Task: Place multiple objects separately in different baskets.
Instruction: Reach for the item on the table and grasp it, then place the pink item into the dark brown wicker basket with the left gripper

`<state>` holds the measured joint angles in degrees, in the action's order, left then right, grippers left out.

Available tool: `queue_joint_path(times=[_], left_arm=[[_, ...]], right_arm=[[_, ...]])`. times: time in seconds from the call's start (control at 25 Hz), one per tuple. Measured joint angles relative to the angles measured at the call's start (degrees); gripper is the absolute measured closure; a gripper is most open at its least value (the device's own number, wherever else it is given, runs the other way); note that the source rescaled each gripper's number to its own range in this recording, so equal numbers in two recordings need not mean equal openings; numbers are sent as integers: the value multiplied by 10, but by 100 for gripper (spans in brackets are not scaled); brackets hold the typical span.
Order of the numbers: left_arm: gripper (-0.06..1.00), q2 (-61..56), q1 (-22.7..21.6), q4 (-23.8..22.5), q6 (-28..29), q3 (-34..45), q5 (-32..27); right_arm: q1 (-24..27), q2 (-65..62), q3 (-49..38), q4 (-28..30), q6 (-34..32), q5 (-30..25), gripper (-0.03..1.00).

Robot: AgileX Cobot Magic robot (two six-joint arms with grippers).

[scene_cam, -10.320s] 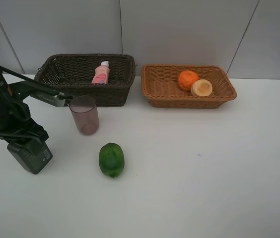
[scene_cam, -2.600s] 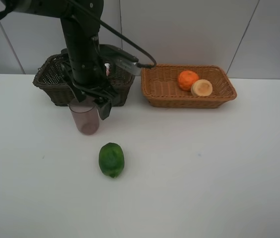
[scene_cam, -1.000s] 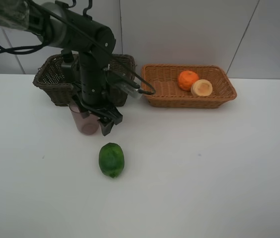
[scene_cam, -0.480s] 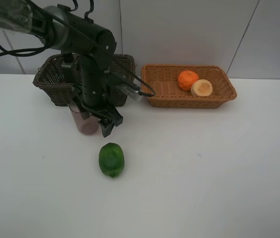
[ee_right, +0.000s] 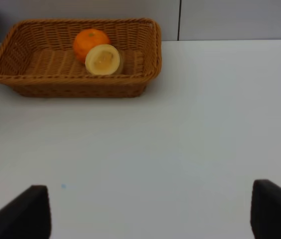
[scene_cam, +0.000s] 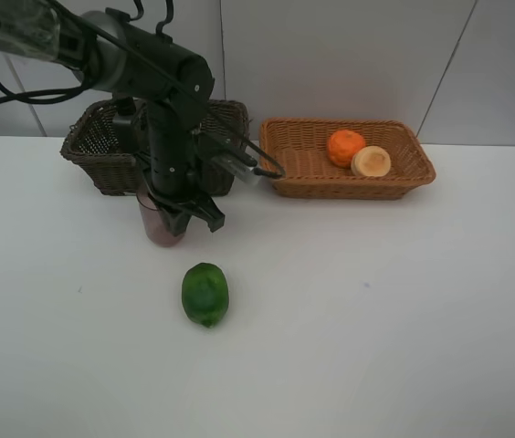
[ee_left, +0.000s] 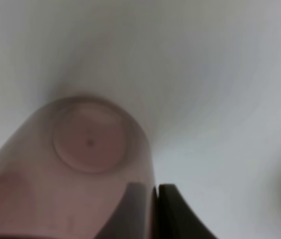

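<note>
The translucent mauve cup [scene_cam: 158, 228] stands upright on the white table in front of the dark brown basket [scene_cam: 102, 146]. My left gripper [scene_cam: 183, 217] is shut on the cup's wall. The left wrist view looks down into the cup [ee_left: 88, 142], and my left gripper [ee_left: 156, 211] pinches the wall there, one finger inside and one outside. The green oval fruit [scene_cam: 204, 294] lies nearer the front. An orange [scene_cam: 345, 146] and a pale round fruit [scene_cam: 371, 161] sit in the light tan basket [scene_cam: 294, 164]. My right gripper [ee_right: 148, 214] is open over bare table, facing that basket [ee_right: 21, 82].
The left arm's dark links [scene_cam: 162, 100] rise in front of the dark basket and hide part of its inside. The two baskets stand side by side along the back wall. White tabletop [scene_cam: 376, 301] stretches to the right and front.
The left gripper's fingers have closed onto the cup's wall. The cup has shifted slightly toward the arm. The fruit and baskets have not moved.
</note>
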<state>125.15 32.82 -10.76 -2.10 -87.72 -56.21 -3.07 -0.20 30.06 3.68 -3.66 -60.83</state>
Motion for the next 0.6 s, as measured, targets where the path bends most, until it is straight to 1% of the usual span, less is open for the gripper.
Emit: queue_joint_path(times=[0.6], left_arm=[[94,0,0,0,0,0,0]], right_arm=[[0,0,0,0,0,0,26]])
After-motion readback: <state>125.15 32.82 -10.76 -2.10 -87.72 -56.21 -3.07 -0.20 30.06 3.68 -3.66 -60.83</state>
